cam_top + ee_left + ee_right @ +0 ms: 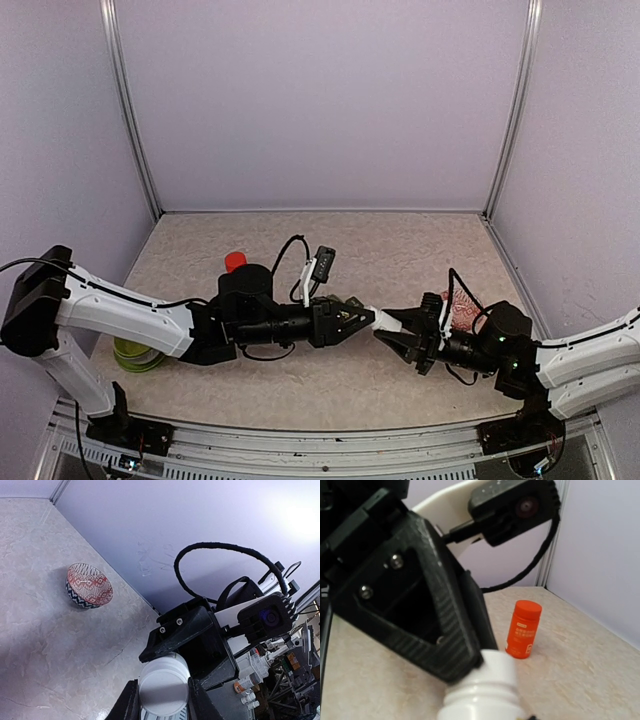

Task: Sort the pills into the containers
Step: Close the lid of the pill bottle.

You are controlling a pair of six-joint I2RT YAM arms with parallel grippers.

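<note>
L gripper is pinching the cap of a white bottle, jaws narrow. R gripper is clamping the bottle's body, also narrow.

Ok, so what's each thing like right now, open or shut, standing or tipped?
White bottle: closed, held sideways in the air.
Left gripper: shut on its top end.
Right gripper: shut on its bottom end.
Orange bottle: closed, standing up.
Patterned bowl: right way up.
Green bowl: half hidden, can't tell.
</note>
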